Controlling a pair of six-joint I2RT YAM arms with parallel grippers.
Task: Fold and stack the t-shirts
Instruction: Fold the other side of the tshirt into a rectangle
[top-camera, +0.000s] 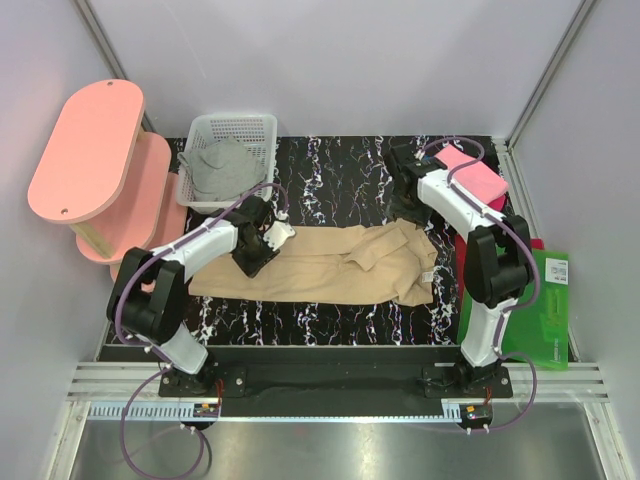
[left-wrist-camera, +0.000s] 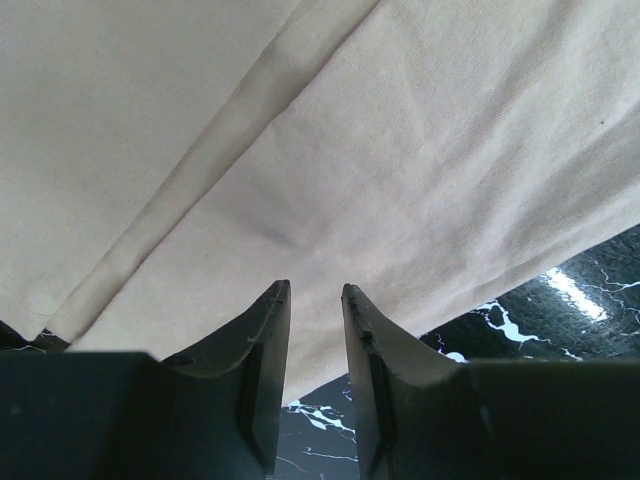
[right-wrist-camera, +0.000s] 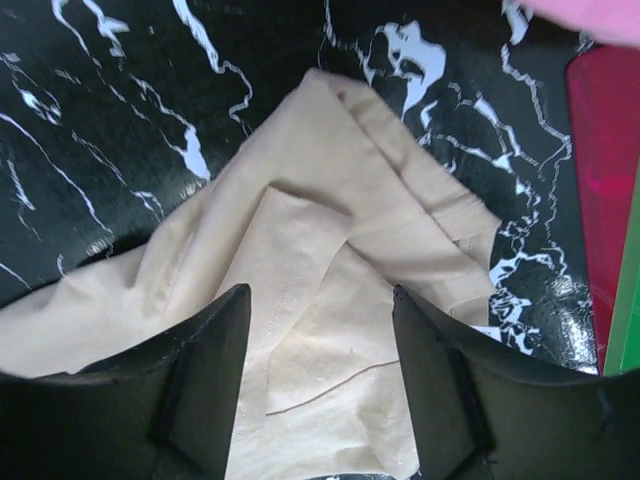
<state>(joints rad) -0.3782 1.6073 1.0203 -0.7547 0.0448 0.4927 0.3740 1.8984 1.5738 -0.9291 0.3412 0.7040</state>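
Note:
The tan t-shirt (top-camera: 330, 265) lies as a long folded band across the black marble table (top-camera: 340, 170). Its right end is bunched in loose folds (right-wrist-camera: 330, 250), with a small white label (top-camera: 425, 277) near the edge. My left gripper (top-camera: 252, 260) hangs over the shirt's left part, its jaws (left-wrist-camera: 315, 287) a little apart with nothing between them, above the cloth's near edge. My right gripper (top-camera: 408, 205) stands open (right-wrist-camera: 320, 292) just above the bunched right end, holding nothing. A grey t-shirt (top-camera: 222, 168) lies in the basket. A pink t-shirt (top-camera: 470, 172) sits folded at the far right.
The white mesh basket (top-camera: 255, 125) stands at the back left, next to a pink two-tier shelf (top-camera: 90, 150). A green sheet (top-camera: 545, 300) lies at the right edge, with a red sheet (right-wrist-camera: 605, 180) beside it. Grey walls enclose the table.

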